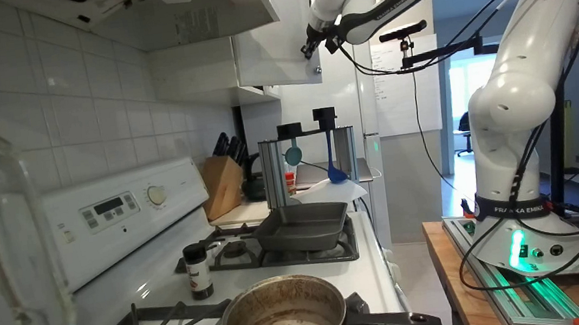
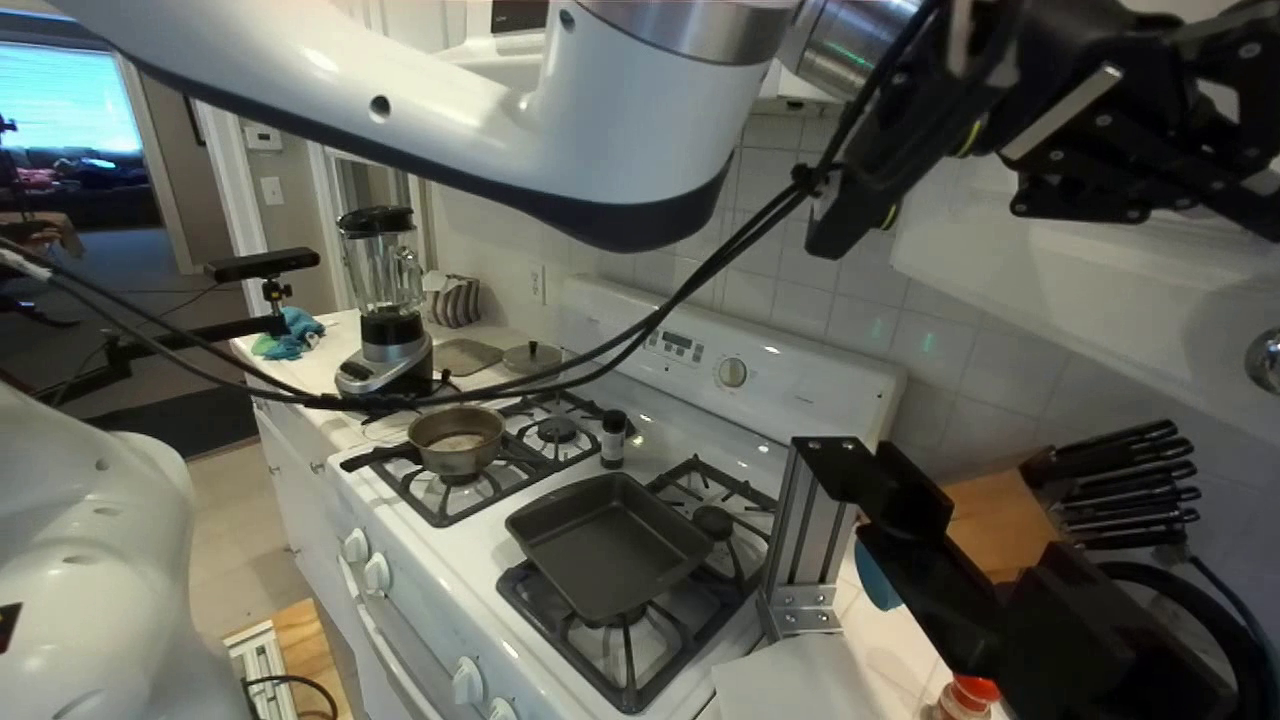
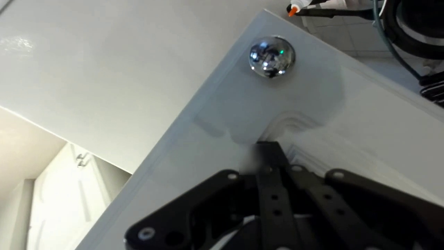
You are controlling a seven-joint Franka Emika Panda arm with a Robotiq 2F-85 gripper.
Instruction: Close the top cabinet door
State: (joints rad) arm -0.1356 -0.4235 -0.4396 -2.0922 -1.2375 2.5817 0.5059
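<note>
Exterior view, left to right: top cabinet door (image 1: 269, 58) standing open, upper end cut off; gripper (image 1: 308, 52) tilted down at its face, contact unclear, jaws clenched together; chrome knob (image 1: 318, 70) by door's lower corner; Franka arm (image 1: 512, 88) arched over from wooden bench (image 1: 443, 254), elbow cropped. Wrist view: fingertips (image 3: 272, 154) partly blurred.

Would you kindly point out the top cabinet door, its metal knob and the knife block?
Top cabinet door (image 1: 281, 46): an exterior view, on the lower part of its panel.
Metal knob (image 3: 272, 57): wrist view, on its shiny rounded face.
Knife block (image 1: 222, 187): an exterior view, on its wooden side.
</note>
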